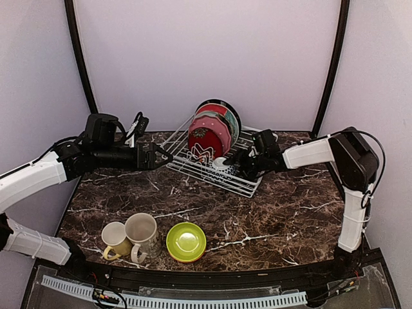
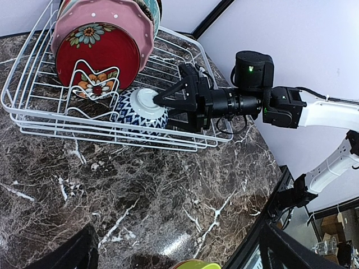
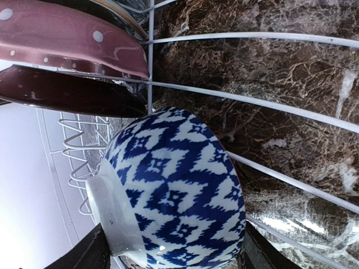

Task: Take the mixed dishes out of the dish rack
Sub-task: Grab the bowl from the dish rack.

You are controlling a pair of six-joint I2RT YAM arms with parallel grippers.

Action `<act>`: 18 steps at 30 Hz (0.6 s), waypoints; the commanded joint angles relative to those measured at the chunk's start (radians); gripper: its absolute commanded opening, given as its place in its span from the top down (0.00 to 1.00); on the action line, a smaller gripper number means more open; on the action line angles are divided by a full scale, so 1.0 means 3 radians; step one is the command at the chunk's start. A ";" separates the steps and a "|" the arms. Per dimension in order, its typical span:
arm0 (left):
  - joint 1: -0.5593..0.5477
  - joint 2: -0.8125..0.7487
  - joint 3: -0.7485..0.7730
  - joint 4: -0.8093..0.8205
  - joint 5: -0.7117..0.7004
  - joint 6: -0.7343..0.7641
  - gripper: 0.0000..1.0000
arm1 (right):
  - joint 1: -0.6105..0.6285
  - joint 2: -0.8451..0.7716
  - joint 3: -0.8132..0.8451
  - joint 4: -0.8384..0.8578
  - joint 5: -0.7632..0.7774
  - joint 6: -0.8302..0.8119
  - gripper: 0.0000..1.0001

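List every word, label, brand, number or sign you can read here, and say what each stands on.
No readable text in any view.
Red plate, pink plate, blue-and-white bowl: flower, dot and zigzag patterns only, no letters.
Yellow mug, beige mug, lime bowl: no marks visible.
Clutter beyond the table, left wrist view: too blurred to read.
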 commanded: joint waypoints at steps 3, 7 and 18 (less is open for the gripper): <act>0.0004 0.0019 0.0016 0.0078 0.0018 -0.0009 0.01 | -0.0018 -0.0266 -0.0122 0.0219 0.0006 -0.0065 0.49; 0.0004 0.0067 0.0028 0.0241 0.0116 -0.0118 0.01 | -0.0069 -0.0438 -0.0234 0.0374 -0.0063 -0.0110 0.49; 0.0029 0.0851 0.0457 0.1093 0.0650 -0.0757 0.01 | -0.0129 -0.0834 -0.0401 0.0704 -0.0330 -0.0155 0.48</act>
